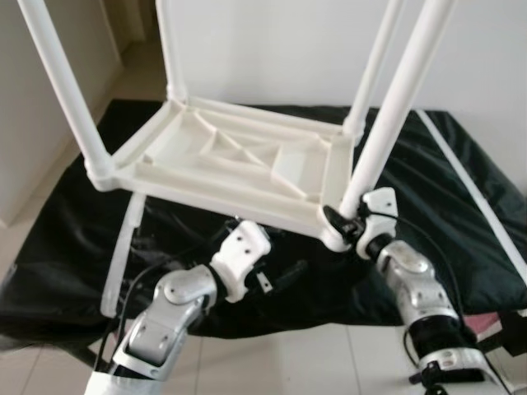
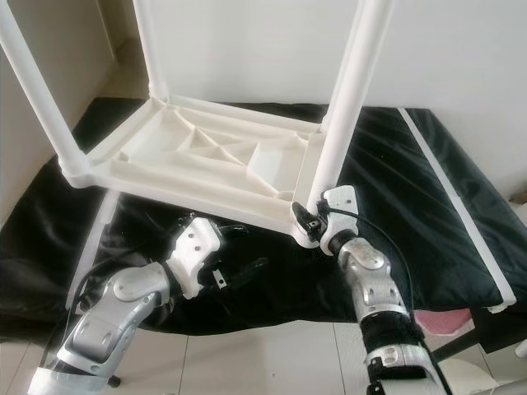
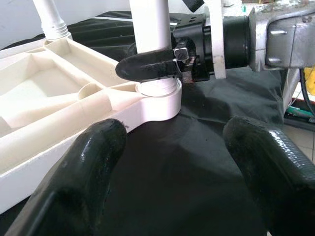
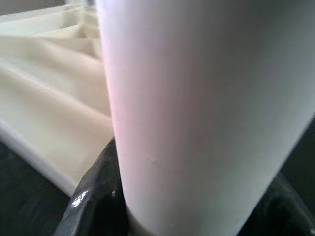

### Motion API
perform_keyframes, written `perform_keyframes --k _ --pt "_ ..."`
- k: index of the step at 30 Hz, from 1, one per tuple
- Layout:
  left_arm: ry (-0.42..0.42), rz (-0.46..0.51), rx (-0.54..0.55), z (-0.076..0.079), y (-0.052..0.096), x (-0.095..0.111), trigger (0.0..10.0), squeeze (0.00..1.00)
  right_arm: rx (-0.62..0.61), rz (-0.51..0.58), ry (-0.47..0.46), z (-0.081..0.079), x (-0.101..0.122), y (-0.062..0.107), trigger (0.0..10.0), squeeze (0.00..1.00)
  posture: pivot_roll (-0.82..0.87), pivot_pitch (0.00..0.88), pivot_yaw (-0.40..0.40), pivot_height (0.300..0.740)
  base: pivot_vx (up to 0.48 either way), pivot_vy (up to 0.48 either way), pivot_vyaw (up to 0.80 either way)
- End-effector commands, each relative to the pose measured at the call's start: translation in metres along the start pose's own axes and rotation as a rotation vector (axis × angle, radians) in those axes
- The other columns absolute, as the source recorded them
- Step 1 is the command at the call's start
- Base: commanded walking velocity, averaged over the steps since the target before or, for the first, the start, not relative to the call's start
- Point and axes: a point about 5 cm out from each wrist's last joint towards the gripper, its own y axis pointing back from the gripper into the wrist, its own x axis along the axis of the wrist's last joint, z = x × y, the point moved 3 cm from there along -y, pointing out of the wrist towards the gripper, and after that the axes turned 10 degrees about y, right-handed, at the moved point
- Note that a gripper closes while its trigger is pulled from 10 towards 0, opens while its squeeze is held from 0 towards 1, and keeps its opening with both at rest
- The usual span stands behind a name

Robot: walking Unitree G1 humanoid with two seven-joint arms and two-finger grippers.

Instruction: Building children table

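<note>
the left gripper (image 3: 174, 169) hangs spread wide over black cloth (image 3: 187, 162); ahead, the right gripper (image 3: 157, 65) clamps a white plastic table leg (image 3: 150, 24) seated in the upturned white tabletop's corner socket (image 3: 160, 98).

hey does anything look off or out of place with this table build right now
Nothing stands out: flat white strips run across the black sheet beside the upside-down tabletop, and all four corners already carry legs. The right gripper clamps the near-right leg at its socket. The left gripper is open, holding nothing.

You see a plain white table (image 1: 239, 160) with white legs (image 1: 387, 123) on a black sheet (image 1: 461, 214); both tools' fingers (image 3: 88, 162) are black.
</note>
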Motion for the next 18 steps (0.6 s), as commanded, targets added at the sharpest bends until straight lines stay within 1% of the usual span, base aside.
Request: perform_keyframes --k 1,3,5,6,7,9,10,11,13,14,16,18 --pt "0.012 -0.022 0.014 0.001 0.000 -0.006 10.0 0.00 -0.123 -0.140 -0.036 0.007 -0.029 0.010 10.0 0.00 0.04 0.063 -0.027 0.740 0.000 0.000 0.00" --pt "0.007 -0.020 0.016 0.000 -0.001 -0.006 10.0 0.00 -0.224 -0.165 -0.048 0.005 -0.034 0.014 10.0 0.00 0.04 0.063 -0.032 0.740 0.000 0.000 0.00" --pt "0.005 -0.019 0.020 0.000 -0.002 -0.005 10.0 0.00 -0.277 -0.178 -0.062 0.002 -0.036 0.015 10.0 0.00 0.04 0.062 -0.035 0.740 0.000 0.000 0.00" --pt "0.005 -0.019 0.020 0.000 -0.002 -0.005 10.0 0.00 -0.277 -0.178 -0.062 0.002 -0.036 0.015 10.0 0.00 0.04 0.062 -0.035 0.740 0.000 0.000 0.00" --pt "0.006 -0.017 0.022 -0.001 -0.002 -0.005 10.0 0.00 -0.316 -0.185 -0.075 0.001 -0.037 0.016 10.0 0.00 0.04 0.059 -0.037 0.740 0.000 0.000 0.00" --pt "0.007 -0.011 0.027 -0.001 -0.004 -0.004 10.0 0.00 -0.435 -0.206 -0.119 -0.001 -0.039 0.020 10.0 0.00 0.04 0.058 -0.038 0.740 0.000 0.000 0.00" --pt "0.007 -0.011 0.027 -0.001 -0.004 -0.004 10.0 0.00 -0.435 -0.206 -0.119 -0.001 -0.039 0.020 10.0 0.00 0.04 0.058 -0.038 0.740 0.000 0.000 0.00" --pt "0.008 -0.008 0.029 -0.001 -0.006 -0.003 10.0 0.00 -0.490 -0.217 -0.138 -0.003 -0.039 0.023 10.0 0.00 0.04 0.060 -0.040 0.740 0.000 0.000 0.00" --pt "0.033 0.026 0.016 0.004 -0.012 0.003 10.0 0.00 -0.552 -0.238 -0.157 -0.007 -0.039 0.024 10.0 0.00 0.05 0.064 -0.042 0.740 0.000 0.000 0.00" --pt "0.033 0.026 0.016 0.004 -0.012 0.003 10.0 0.00 -0.552 -0.238 -0.157 -0.007 -0.039 0.024 10.0 0.00 0.05 0.064 -0.042 0.740 0.000 0.000 0.00" --pt "0.030 0.047 -0.006 0.010 -0.018 0.009 10.0 0.00 -0.584 -0.224 -0.177 -0.007 -0.034 0.022 10.0 0.00 0.05 0.062 -0.043 0.740 0.000 0.000 0.00" --pt "0.032 0.052 -0.003 0.011 -0.018 0.010 10.0 0.00 -0.591 -0.194 -0.179 -0.004 -0.028 0.020 10.0 0.00 0.05 0.052 -0.044 0.740 0.000 0.000 0.00"
